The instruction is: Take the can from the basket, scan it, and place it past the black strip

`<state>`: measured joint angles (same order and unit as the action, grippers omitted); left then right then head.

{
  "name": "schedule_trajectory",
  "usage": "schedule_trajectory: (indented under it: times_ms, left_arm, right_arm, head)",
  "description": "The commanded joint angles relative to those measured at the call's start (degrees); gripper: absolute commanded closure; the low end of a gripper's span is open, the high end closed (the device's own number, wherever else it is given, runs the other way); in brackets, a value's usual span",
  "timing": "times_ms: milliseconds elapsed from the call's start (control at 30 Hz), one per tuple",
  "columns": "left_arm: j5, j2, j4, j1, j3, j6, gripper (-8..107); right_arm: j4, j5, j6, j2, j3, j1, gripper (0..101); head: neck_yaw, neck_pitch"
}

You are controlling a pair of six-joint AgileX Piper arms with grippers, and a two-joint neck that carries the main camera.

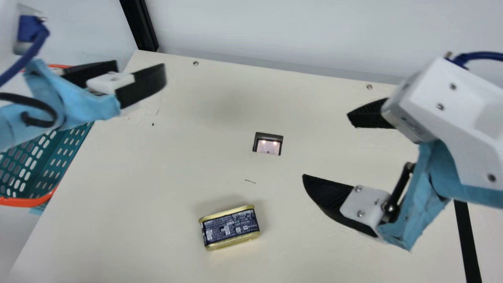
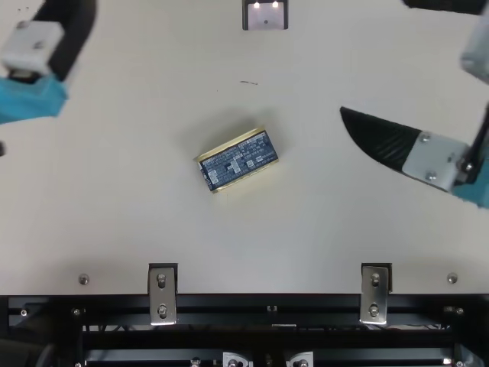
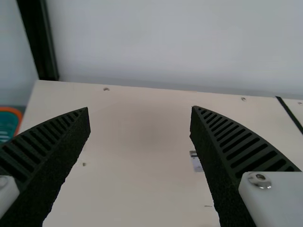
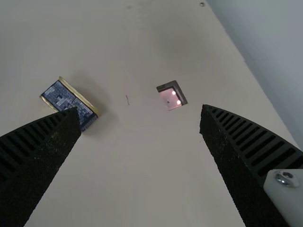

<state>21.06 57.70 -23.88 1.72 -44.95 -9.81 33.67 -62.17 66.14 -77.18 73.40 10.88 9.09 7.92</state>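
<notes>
Both the left gripper and right gripper: fingers wide open, empty. Can on the desk, apart from the scanner. Step judged: pickup for scanning; next, right fingers must straddle it.

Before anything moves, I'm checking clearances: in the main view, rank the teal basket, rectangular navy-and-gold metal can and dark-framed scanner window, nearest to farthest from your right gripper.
From the right gripper:
1. Scanner window, left of the open jaws.
2. Can, farther left, toward the picture's bottom.
3. Basket, at the left edge.
</notes>
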Motion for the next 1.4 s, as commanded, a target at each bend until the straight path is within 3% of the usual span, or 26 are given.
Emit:
schedule_trajectory:
  times_ms: [0,200,300,700,1367]
  left_arm:
    - [-0.7,-2.1,0.5,-2.7,1.6,-0.8,9]
    - [-3.1,-7.3,2.6,-8.0,6.5,-2.8,9]
    - [-3.3,-7.6,3.0,-8.3,6.8,-3.0,9]
    - [-3.3,-8.1,3.1,-8.7,7.4,-3.0,9]
    - [-3.3,-8.1,3.1,-8.7,7.4,-3.0,9]
  right_arm:
    - [-0.7,-2.9,0.7,-3.4,4.4,1.5,0]
    - [-3.1,-7.6,1.8,-9.6,11.2,6.7,0]
    - [-4.7,-7.7,2.0,-12.3,12.4,10.6,0]
    - [-11.3,-7.7,2.1,-19.2,12.9,22.5,0]
    - [-24.5,-7.7,3.6,-24.4,13.7,33.3,0]
  head:
    - [-0.1,0.5]
    - [-0.1,0.5]
    - [-0.1,0.5]
    - [-0.1,0.5]
    - [-0.1,0.5]
